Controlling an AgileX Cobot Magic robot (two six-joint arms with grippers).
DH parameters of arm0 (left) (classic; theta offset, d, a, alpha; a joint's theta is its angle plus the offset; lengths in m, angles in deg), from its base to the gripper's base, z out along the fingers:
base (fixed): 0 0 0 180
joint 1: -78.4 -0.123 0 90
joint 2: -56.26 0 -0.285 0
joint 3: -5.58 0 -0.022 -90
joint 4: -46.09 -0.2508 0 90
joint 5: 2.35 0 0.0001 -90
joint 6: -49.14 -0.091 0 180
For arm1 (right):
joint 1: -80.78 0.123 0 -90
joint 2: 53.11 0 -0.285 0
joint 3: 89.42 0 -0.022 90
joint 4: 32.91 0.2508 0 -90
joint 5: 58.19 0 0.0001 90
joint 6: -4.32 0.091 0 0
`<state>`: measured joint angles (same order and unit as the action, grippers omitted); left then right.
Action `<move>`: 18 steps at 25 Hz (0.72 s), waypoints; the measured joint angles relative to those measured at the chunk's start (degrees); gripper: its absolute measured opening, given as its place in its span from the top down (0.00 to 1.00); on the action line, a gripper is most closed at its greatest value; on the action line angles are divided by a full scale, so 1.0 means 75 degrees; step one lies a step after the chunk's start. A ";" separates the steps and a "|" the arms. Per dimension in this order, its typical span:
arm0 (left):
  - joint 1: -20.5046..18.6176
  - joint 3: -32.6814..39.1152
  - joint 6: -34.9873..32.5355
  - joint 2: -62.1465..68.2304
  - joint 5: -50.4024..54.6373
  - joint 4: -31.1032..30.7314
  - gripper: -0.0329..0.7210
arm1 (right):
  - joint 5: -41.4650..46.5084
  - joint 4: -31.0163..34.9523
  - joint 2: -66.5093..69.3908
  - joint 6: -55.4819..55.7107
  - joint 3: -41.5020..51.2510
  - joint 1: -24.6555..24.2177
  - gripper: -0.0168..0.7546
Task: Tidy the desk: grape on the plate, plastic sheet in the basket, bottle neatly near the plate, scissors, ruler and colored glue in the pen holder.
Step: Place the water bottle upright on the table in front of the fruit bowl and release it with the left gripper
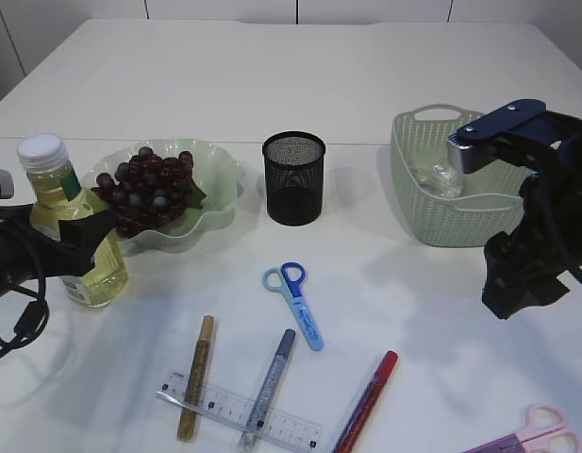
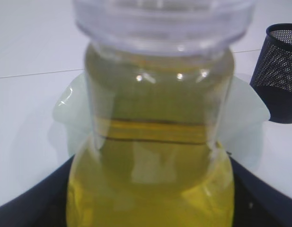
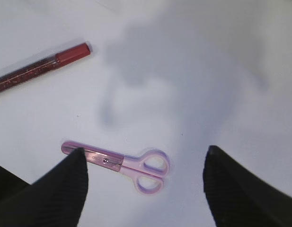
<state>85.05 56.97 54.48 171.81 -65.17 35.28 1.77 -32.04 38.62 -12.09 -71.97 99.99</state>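
Near bench's front edge: clear ruler (image 1: 239, 412) w/ gold (image 1: 195, 377), silver (image 1: 269, 385), red glue pens (image 1: 367, 400); blue scissors (image 1: 296, 300) before black mesh pen holder (image 1: 293, 177). Left claw (image 1: 83, 236) wide around yellow-liquid bottle (image 1: 72, 225) beside green plate (image 1: 220, 179) of dark grapes (image 1: 147, 190); grip unclear. Right claw (image 3: 146, 182) wide, empty, above pink scissors (image 3: 121, 164), front-right; arm raised before green basket (image 1: 432, 212).

yellow liquid in the clear bottle (image 1: 75, 236), dark red grapes (image 1: 147, 189) on a pale green plate (image 1: 220, 184). black mesh pen holder (image 1: 293, 177), sage woven basket (image 1: 432, 212), blue scissors (image 1: 295, 300), pink scissors (image 3: 124, 164), white bench (image 1: 272, 85).
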 joint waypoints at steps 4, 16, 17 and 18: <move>0.0000 0.0000 -0.0013 -0.0028 0.0000 0.0000 0.20 | 0.0000 0.0000 0.0000 0.0000 0.0000 0.0000 0.22; 0.0000 0.0000 -0.0072 -0.0712 -0.0322 0.0000 0.20 | -0.0006 0.0000 0.0000 0.0000 0.0000 0.0000 0.22; 0.0000 0.0000 -0.0078 -0.0797 -0.0322 0.0000 0.20 | -0.0006 0.0000 0.0000 0.0000 0.0000 0.0000 0.22; 0.0000 0.0000 -0.0090 -0.0865 -0.0322 0.0000 0.20 | -0.0006 0.0000 0.0000 0.0000 0.0000 0.0000 0.22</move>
<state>85.05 56.97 53.80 165.32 -67.58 35.28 1.73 -32.04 38.62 -12.09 -71.97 99.99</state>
